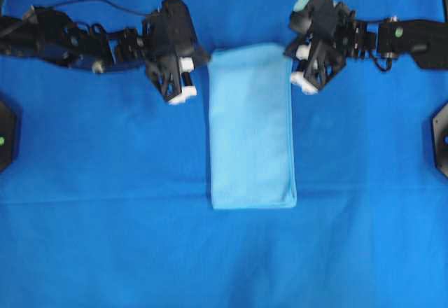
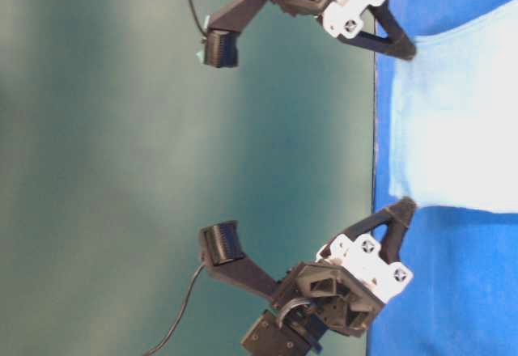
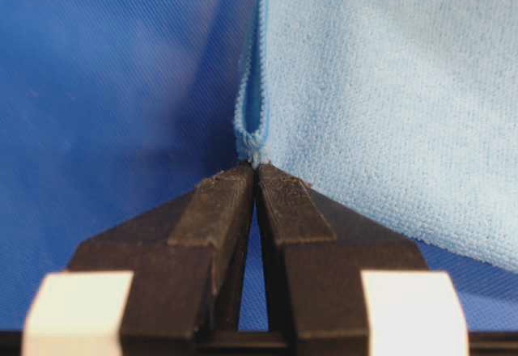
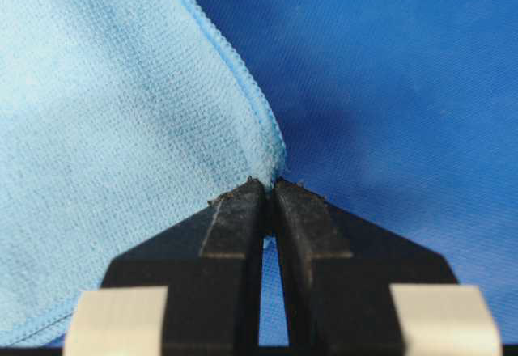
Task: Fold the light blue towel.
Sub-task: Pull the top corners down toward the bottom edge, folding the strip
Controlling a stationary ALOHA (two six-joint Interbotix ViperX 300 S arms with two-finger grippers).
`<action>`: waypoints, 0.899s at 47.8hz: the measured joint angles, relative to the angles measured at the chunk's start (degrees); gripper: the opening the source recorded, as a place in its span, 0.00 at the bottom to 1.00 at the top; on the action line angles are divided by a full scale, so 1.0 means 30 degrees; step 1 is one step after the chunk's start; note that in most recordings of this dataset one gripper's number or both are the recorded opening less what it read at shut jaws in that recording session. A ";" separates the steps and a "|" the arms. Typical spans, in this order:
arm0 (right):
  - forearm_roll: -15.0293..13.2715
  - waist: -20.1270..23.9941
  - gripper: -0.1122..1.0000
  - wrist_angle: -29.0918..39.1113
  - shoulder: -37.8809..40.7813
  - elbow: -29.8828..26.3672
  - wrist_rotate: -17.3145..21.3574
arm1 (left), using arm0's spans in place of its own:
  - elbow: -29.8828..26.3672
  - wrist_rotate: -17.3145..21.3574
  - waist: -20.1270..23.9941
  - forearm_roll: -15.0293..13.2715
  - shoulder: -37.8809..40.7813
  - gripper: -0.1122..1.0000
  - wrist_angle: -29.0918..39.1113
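Observation:
The light blue towel lies as a long narrow rectangle in the middle of the deep blue table covering. My left gripper is at the towel's far left corner. In the left wrist view its tips are shut on the hemmed corner of the towel. My right gripper is at the far right corner. In the right wrist view its tips pinch the corner of the towel. The table-level view shows both grippers, left and right, touching down at the towel's edge.
Black arm bases stand at the left edge and the right edge of the table. A faint crease runs across the covering near the towel's near end. A green wall stands behind the arms.

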 measured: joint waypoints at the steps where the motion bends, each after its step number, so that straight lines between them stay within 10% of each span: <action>1: 0.0000 0.0000 0.15 0.0059 -0.0088 0.0000 0.0000 | 0.0000 0.0059 0.0000 0.0000 0.0000 0.11 0.0000; 22: -0.0029 0.0264 0.15 0.0322 -0.0762 0.0029 0.0293 | 0.0059 0.0293 0.0029 0.0000 -0.0410 0.11 0.0059; 43: 0.0557 0.4277 0.15 0.3281 -0.3662 0.0820 0.1875 | 0.1084 0.0322 -0.3662 0.0000 -0.2812 0.11 0.0557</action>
